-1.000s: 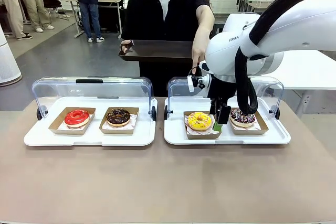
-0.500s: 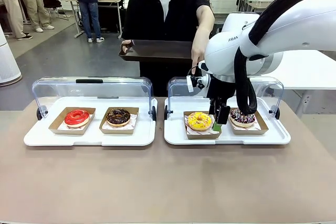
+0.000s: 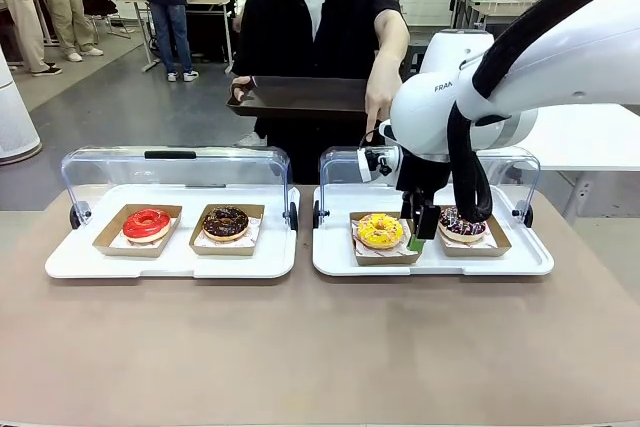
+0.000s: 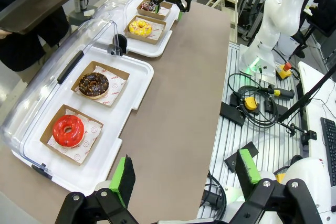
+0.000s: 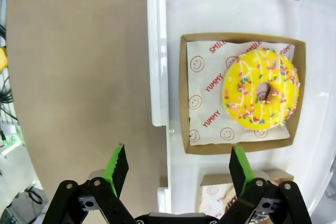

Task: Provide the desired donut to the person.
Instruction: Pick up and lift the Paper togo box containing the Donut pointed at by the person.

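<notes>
Beside yellow donut [image 5: 261,89], right gripper [image 5: 178,149] spread wide, empty

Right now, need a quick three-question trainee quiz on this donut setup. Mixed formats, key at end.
1. True or false: the right arm's jaws stand open above the right-hand white tray.
2. Which donut shares a tray with the red donut? A yellow, B chocolate, C pink.
3. What is the person holding?
Key: 1 true; 2 B; 3 a dark serving tray.
</notes>
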Motion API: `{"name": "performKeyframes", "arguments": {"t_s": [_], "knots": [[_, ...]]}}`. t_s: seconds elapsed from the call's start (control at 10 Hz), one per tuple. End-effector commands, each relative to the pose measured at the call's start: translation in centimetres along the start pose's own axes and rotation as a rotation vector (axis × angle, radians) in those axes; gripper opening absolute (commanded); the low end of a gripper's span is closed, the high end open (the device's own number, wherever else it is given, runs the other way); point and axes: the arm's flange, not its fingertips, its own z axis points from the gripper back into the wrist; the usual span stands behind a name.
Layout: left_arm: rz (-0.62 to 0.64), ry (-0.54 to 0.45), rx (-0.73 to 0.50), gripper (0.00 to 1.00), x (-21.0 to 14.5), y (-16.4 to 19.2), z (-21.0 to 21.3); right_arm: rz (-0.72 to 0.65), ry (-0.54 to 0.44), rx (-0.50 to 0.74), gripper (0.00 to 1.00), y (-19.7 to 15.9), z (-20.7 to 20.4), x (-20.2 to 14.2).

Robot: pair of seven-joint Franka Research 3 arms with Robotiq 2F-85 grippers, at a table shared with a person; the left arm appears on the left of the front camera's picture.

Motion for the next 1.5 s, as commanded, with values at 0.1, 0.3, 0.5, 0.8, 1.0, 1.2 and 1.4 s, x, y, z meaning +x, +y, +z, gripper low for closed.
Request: {"name": "performKeyframes", "arguments": {"t_s": [0.1, 0.3, 0.5, 0.8, 1.0, 1.2, 1.4], "knots": [[-0.014, -0.012, -0.001, 1.0, 0.0, -0.1, 0.2, -0.008, 0.016, -0.037, 1.0, -0.8, -2.6, -0.5], [-0.014, -0.012, -0.001, 1.0, 0.0, -0.1, 0.2, 0.023, -0.014, -0.032, 1.0, -1.4, -3.9, -0.5], [-0.014, -0.012, -0.001, 1.0, 0.0, -0.1, 0.2, 0.041, -0.013, -0.043, 1.0, -2.1, -4.9, -0.7], [-0.014, -0.012, -0.001, 1.0, 0.0, -0.1, 0.2, 0.031, -0.019, -0.045, 1.0, -3.0, -5.8, -1.5], [-0.014, -0.012, -0.001, 1.0, 0.0, -0.1, 0.2, 0.01, -0.017, -0.039, 1.0, -3.4, -6.2, -1.9], [-0.014, -0.012, -0.001, 1.0, 0.0, -0.1, 0.2, 0.009, -0.016, -0.036, 1.0, -3.5, -6.3, -2.0], [-0.014, -0.012, -0.001, 1.0, 0.0, -0.1, 0.2, 0.01, -0.019, -0.035, 1.0, -3.5, -6.4, -2.0]]}}
